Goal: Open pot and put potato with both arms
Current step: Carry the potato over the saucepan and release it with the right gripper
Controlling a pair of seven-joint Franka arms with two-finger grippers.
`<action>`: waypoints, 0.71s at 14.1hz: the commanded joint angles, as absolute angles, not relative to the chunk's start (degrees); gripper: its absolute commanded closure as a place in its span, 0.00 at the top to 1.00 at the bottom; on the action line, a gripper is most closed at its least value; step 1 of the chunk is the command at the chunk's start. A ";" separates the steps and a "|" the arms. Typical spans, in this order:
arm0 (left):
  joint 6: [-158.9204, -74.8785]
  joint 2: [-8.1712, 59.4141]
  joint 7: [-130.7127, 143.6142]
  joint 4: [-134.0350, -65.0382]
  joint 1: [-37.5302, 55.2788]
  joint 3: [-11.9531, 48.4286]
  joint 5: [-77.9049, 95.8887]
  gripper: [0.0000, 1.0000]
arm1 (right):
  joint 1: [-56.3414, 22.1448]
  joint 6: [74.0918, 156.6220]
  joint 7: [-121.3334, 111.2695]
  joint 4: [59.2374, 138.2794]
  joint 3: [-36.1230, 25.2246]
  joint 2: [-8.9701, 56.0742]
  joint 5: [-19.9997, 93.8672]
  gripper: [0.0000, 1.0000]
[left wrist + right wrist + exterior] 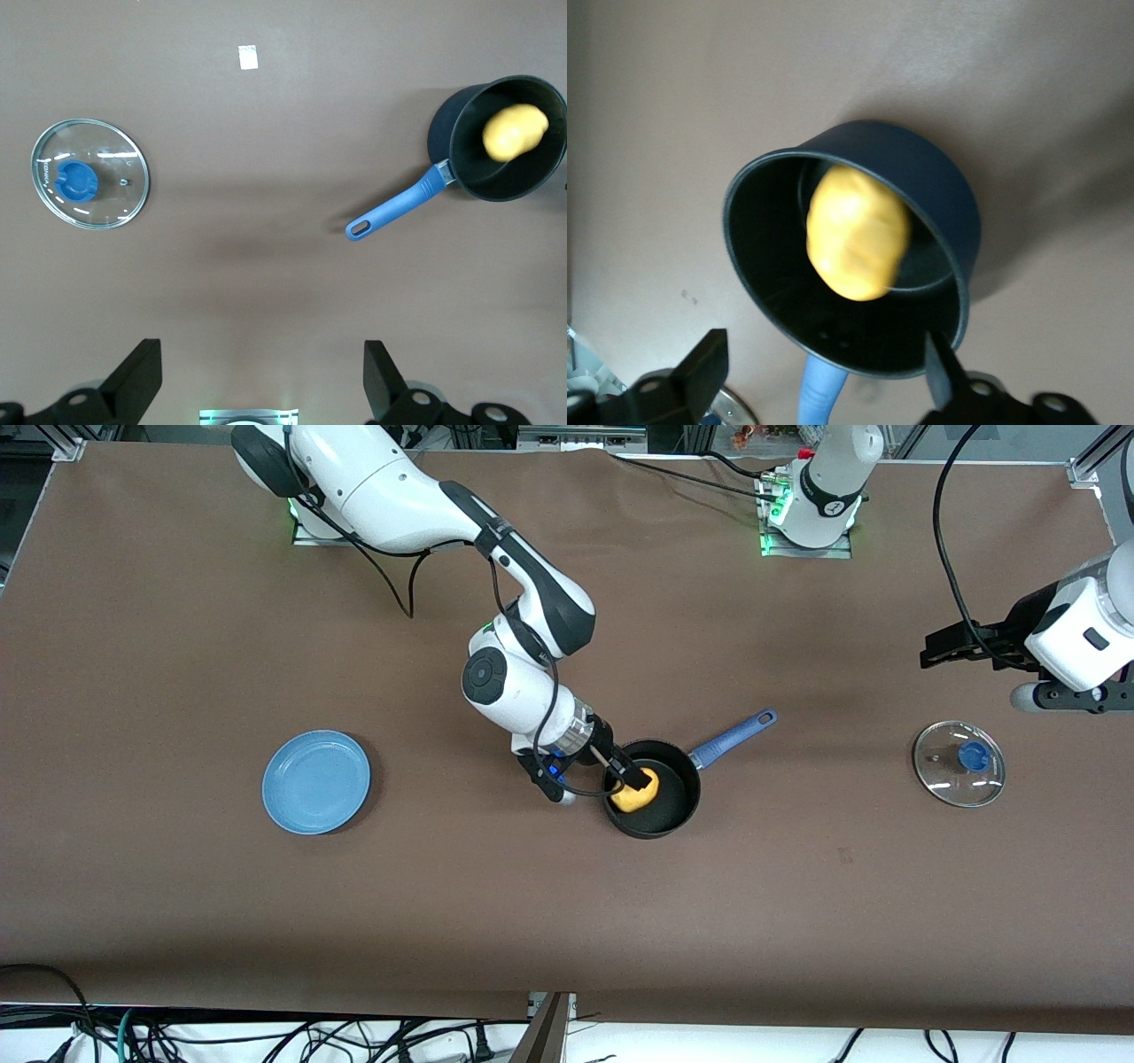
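Note:
The black pot [675,804] stands open near the table's middle, its blue handle [735,735] pointing toward the left arm's end. The yellow potato [640,797] is inside it. My right gripper [627,772] hangs open just over the pot, its fingers clear of the potato. The right wrist view shows the potato [858,235] in the pot [921,168] between the gripper's [824,372] spread fingers. The glass lid [959,763] with its blue knob lies flat on the table toward the left arm's end. My left gripper [952,646] is open and empty, raised high near the lid.
A flat light-blue plate [316,781] lies toward the right arm's end. The left wrist view shows the left gripper [261,372], the lid [89,174], the pot [509,177] holding the potato [514,131], and a small white tag [249,57] on the brown cloth.

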State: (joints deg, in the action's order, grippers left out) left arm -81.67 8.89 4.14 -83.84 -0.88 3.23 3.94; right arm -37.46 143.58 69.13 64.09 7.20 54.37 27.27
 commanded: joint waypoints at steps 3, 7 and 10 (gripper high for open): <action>-81.03 9.76 4.39 -82.71 -0.26 3.60 2.11 1.00 | -33.15 134.51 65.15 62.67 6.24 50.73 23.49 1.00; -81.04 9.84 4.39 -82.62 0.44 3.69 0.00 1.00 | -28.22 114.24 51.29 64.50 2.22 41.60 18.90 1.00; -81.04 9.84 4.39 -82.53 0.35 3.52 0.09 1.00 | -27.95 105.30 34.06 74.66 -5.51 30.36 18.99 1.00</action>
State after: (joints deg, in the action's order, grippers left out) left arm -81.67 9.42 4.14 -83.75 0.01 3.69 1.81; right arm -27.57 107.68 43.01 63.71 -1.96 39.69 19.51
